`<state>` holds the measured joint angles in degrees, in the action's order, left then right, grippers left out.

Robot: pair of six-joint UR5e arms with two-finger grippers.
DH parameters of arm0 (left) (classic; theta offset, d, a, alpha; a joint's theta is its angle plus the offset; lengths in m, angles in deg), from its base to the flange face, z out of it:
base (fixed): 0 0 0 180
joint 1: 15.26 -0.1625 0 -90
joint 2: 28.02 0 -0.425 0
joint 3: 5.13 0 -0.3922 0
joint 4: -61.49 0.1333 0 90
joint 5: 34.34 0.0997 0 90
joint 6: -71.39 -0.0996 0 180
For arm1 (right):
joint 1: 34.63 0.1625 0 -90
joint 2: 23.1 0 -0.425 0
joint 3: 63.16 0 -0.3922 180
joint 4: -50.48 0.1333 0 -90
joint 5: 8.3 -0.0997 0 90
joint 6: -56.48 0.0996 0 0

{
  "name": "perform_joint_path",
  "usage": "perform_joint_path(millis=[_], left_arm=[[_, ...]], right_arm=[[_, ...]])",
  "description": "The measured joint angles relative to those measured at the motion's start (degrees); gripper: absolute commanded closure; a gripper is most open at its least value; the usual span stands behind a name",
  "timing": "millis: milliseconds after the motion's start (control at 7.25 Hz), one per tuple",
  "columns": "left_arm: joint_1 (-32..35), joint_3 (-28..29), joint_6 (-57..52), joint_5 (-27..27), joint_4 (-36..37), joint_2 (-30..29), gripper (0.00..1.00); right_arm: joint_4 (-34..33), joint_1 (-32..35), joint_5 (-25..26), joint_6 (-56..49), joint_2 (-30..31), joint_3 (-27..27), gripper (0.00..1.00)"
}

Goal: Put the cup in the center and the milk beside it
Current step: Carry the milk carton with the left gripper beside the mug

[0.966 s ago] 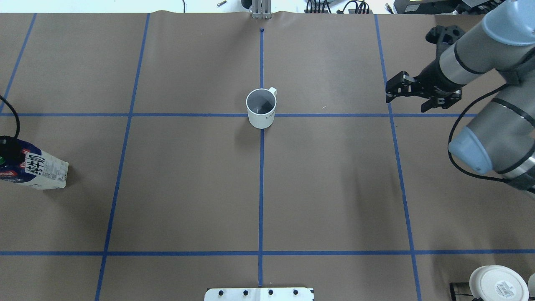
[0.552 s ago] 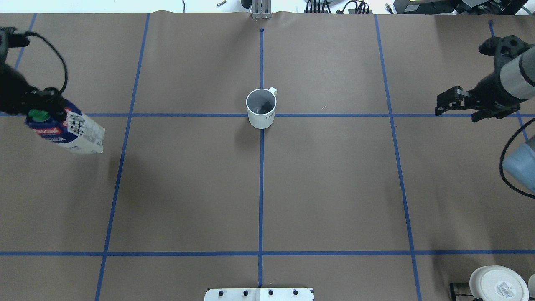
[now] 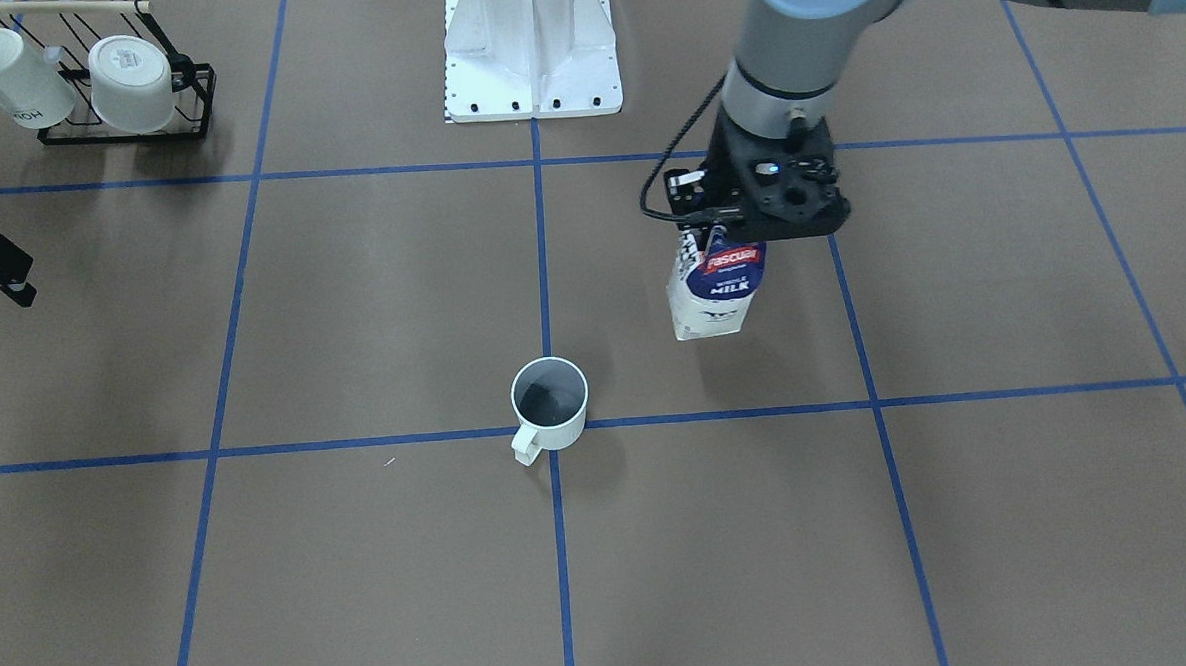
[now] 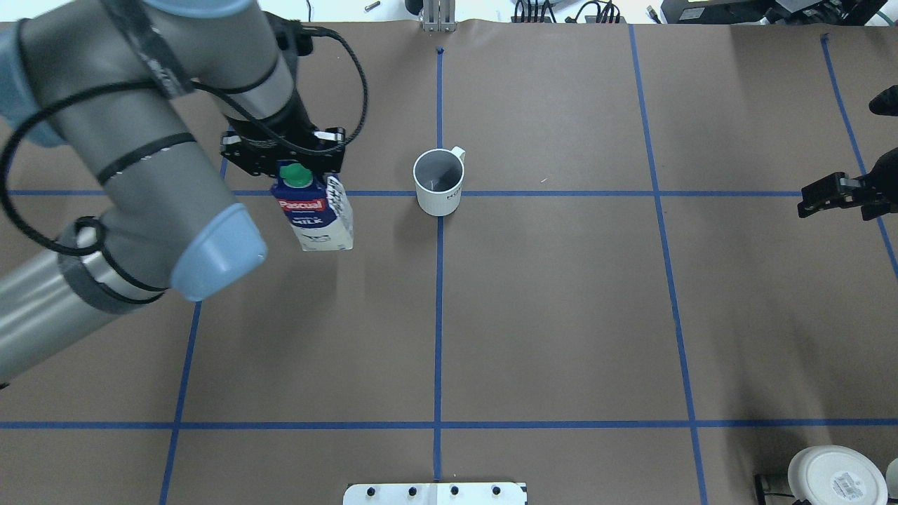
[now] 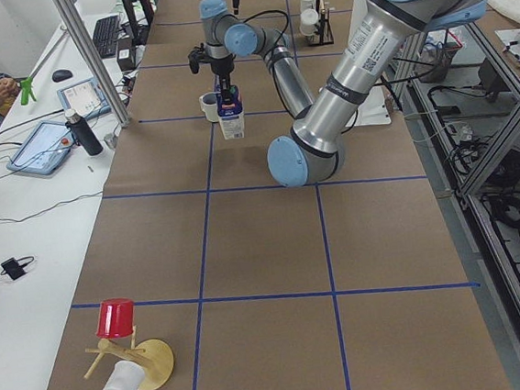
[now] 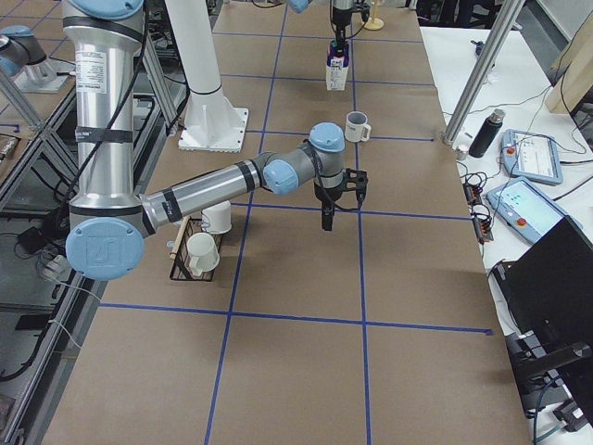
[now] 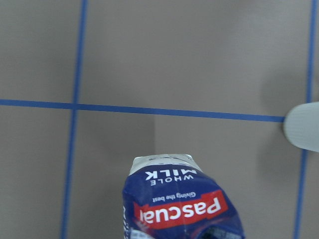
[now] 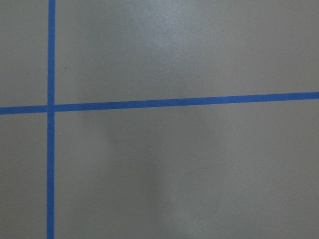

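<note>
The off-white cup (image 4: 439,181) stands upright on the central blue tape crossing, also in the front view (image 3: 549,403). My left gripper (image 4: 295,170) is shut on the top of the milk carton (image 4: 314,214), dark blue and white with a green cap. It holds the carton upright to the robot's left of the cup, with a gap between them; the front view (image 3: 716,288) shows it in the air above the table. The left wrist view shows the carton (image 7: 179,199) and the cup's edge (image 7: 304,132). My right gripper (image 4: 835,198) is open and empty at the far right.
A black rack with white mugs (image 3: 112,84) stands near the robot's base on its right side. The white base plate (image 3: 530,45) is at the table's robot edge. A stand with a red cup (image 5: 123,356) sits at the table's left end.
My left arm has carried the carton from the far left edge in toward the cup. My right gripper has drawn back to the right edge. The cup has not moved.
</note>
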<state>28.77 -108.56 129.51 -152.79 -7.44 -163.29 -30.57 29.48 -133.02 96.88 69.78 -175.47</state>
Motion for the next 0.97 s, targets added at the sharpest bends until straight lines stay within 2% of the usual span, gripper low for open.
perform_joint_path(millis=[138,276,414,690,828,966], left_arm=[[-2.0,4.3,0.8,1.5,-3.5,-2.4,0.88],[-3.5,8.8,1.2,2.2,-7.6,-4.1,0.51],[-4.2,12.1,1.3,2.5,-10.6,-5.5,0.02],[-4.4,14.5,1.1,2.6,-12.7,-6.5,0.02],[-4.2,12.6,0.9,2.6,-12.4,-5.8,0.02],[-3.4,7.8,0.6,2.5,-10.5,-3.6,0.02]], right_arm=[[0.0,0.1,0.0,-0.4,0.2,0.0,0.0],[0.0,0.1,0.0,-0.5,0.3,0.0,0.0],[0.0,0.1,0.0,-0.6,0.4,0.0,0.0],[0.0,0.1,0.0,-0.6,0.4,0.0,0.0],[0.0,0.1,0.0,-0.6,0.3,0.1,0.0],[0.0,0.1,0.1,-0.6,0.3,0.2,0.0]])
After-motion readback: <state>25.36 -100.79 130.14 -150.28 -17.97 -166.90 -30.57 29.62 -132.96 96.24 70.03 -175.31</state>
